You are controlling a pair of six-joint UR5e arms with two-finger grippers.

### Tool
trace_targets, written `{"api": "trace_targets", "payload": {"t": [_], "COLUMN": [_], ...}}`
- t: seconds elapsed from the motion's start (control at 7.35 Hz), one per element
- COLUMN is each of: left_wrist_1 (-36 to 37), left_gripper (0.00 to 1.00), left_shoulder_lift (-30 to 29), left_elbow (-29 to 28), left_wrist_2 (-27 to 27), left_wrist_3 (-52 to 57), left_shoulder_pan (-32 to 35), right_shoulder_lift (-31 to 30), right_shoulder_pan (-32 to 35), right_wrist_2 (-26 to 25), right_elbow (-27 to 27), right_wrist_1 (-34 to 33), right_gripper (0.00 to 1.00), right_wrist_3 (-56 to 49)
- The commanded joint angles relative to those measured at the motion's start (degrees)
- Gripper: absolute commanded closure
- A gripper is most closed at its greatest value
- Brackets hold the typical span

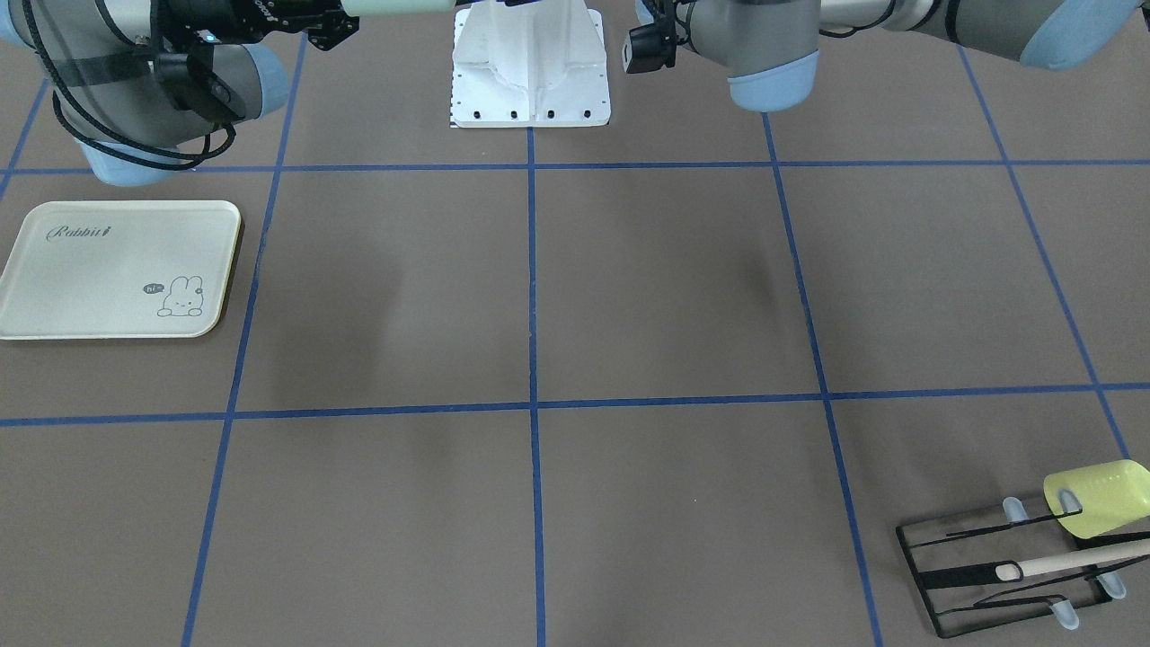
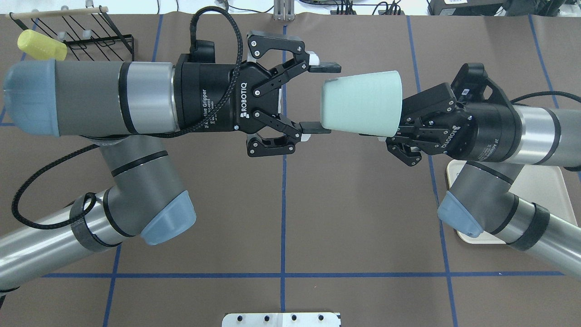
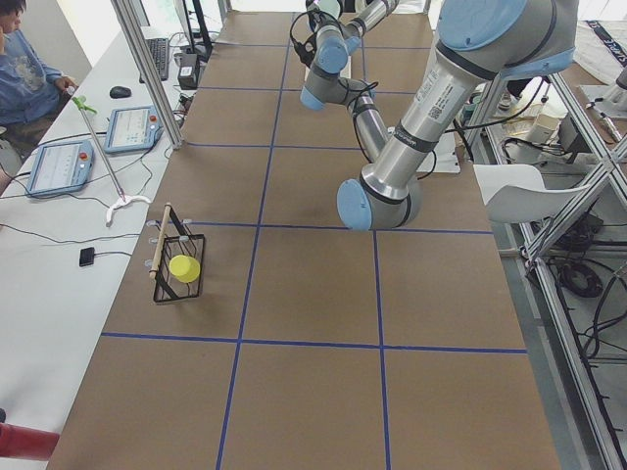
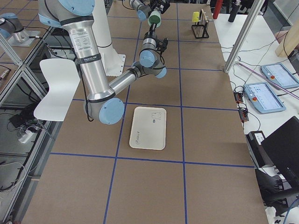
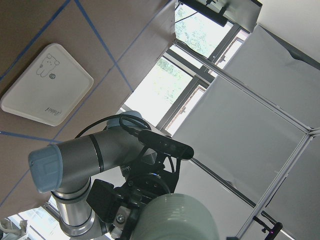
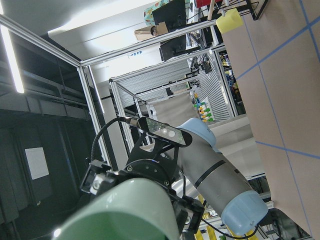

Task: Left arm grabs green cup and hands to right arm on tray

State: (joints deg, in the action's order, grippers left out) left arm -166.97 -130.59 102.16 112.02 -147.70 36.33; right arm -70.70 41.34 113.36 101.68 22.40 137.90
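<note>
The pale mint-green cup [image 2: 361,103] lies on its side in the air between the two arms, high above the table. My right gripper [image 2: 400,117] is shut on its wide rim end; the cup hides the fingertips. My left gripper [image 2: 327,98] is open, its fingers [image 2: 324,68] standing on either side of the cup's narrow base; the lower one is at the base's edge. The cup also shows in the left wrist view [image 5: 175,220], the right wrist view [image 6: 130,210] and the exterior right view [image 4: 154,19]. The cream Rabbit tray [image 1: 117,270] lies flat and bare on the table, partly under my right arm in the overhead view [image 2: 544,181].
A black wire rack [image 1: 988,566] with a wooden dowel holds a yellow-green cup [image 1: 1096,499] at the table's far left corner [image 2: 41,45]. The white base mount [image 1: 530,72] stands between the arms. Blue tape lines cross the brown table.
</note>
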Motion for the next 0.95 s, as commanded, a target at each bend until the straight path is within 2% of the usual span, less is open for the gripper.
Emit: {"api": "trace_targets", "payload": {"t": [0.0,0.41,0.54,0.68,0.82], "left_wrist_1": [0.3,1.3,1.5,4.3,10.7], "left_gripper": [0.00,0.00,0.00,0.00,0.00], "left_shoulder_lift": [0.6,4.7,6.0,6.0,6.0], "left_elbow": [1.4,2.5,2.3,2.0,2.8], "left_wrist_2": [0.6,4.6,7.1,10.4,11.9], "left_wrist_3": [2.8,3.7,3.9,8.0,14.2], "left_shoulder_pan": [1.3,8.4,12.7,15.3,15.6], "right_shoulder_lift": [-0.3,-3.6,-5.4,-9.7,-13.7], "right_shoulder_pan": [0.3,3.6,6.0,7.5,10.3], "right_wrist_2": [-0.1,2.3,8.0,12.3,15.9], "right_elbow": [0.1,0.4,1.0,0.5,0.3], "right_wrist_1": [0.0,-2.4,-7.8,-10.4,-13.3], "right_gripper": [1.00,1.00,1.00,1.00,1.00], "right_wrist_3": [0.1,-0.4,-0.7,-2.6,-6.7]}}
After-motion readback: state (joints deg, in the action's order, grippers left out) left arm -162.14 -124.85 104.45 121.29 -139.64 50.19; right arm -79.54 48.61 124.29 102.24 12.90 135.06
